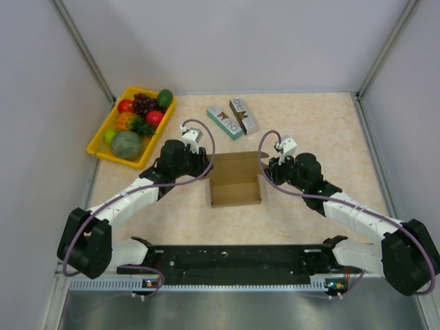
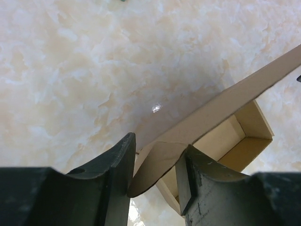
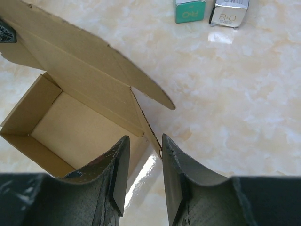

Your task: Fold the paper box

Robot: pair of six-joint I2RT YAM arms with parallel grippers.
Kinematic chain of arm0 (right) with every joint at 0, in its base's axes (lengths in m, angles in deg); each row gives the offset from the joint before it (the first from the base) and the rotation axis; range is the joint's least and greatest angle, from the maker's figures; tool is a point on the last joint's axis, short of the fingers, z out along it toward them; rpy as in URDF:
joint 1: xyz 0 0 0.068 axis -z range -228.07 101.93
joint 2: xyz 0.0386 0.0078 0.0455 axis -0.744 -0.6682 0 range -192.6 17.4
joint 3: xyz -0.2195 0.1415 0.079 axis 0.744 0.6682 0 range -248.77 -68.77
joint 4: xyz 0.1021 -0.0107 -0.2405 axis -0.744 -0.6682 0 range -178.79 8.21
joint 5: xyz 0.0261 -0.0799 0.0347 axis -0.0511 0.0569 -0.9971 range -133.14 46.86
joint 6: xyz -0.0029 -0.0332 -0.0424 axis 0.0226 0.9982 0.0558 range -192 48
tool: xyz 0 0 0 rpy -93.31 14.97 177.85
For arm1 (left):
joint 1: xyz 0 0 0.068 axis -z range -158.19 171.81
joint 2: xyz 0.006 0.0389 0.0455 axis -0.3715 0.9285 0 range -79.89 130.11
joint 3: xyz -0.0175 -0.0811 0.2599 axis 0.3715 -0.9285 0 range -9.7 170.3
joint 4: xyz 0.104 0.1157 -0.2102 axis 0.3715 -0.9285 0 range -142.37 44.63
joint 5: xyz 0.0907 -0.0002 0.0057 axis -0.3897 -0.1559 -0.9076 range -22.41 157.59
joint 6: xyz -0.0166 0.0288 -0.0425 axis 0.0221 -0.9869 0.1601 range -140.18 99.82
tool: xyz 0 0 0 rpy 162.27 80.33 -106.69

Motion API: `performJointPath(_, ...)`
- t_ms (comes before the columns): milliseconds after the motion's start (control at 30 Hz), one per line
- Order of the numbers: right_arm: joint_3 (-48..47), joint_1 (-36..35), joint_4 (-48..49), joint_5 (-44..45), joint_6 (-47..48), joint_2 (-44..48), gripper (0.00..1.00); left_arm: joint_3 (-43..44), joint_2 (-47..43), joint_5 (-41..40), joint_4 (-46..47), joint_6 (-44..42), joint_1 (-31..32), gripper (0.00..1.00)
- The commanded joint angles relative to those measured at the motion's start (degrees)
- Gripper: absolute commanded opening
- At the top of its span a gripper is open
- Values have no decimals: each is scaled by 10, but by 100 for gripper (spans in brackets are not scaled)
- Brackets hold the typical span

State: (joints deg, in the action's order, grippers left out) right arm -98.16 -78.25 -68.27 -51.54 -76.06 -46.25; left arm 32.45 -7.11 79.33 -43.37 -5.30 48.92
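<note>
The paper box (image 1: 236, 181) is a plain brown carton in the middle of the table, open at the top, its lid flap standing up at the far side. My left gripper (image 1: 207, 165) is at the box's far left corner. In the left wrist view it (image 2: 160, 143) is open, with the lid's rounded side tab (image 2: 155, 165) lying between its fingers. My right gripper (image 1: 263, 172) is at the far right corner. In the right wrist view it (image 3: 144, 139) is open, with the box's (image 3: 70, 127) right side tab edge against the right finger (image 3: 174, 165).
A yellow fruit tray (image 1: 96, 148) with several fruits stands at the back left. A teal printed box (image 1: 224, 122) and a brown-white one (image 1: 243, 115) lie behind the carton; both show in the right wrist view, teal (image 3: 190, 10) and brown-white (image 3: 229, 12).
</note>
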Motion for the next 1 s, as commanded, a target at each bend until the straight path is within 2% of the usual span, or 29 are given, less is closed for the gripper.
performJointPath(0, -30, -9, 11, 13, 12, -3, 33, -5, -26, -10, -16, -8, 2, 43)
performJointPath(67, -30, -9, 11, 12, 11, -4, 33, -4, -29, -12, -18, -10, 2, 43)
performJointPath(200, -30, -9, 10, 14, 12, -4, 33, -15, -43, -20, -40, -9, 2, 59)
performJointPath(300, -32, -10, 7, 12, 14, -3, 32, -25, -57, -22, -40, -9, 1, 58)
performJointPath(400, -34, -9, 5, 11, 17, -4, 32, -30, -62, -23, -43, -10, 1, 54)
performJointPath(567, -38, -9, -1, 2, 21, -7, 32, -32, -68, -23, -44, -18, 1, 41)
performJointPath(733, -38, -10, 0, -2, 27, -8, 32, -22, -67, -27, -67, -14, 1, 36)
performJointPath(967, -49, -11, 1, -10, 35, -12, 32, -22, -73, -28, -73, -15, 2, 21)
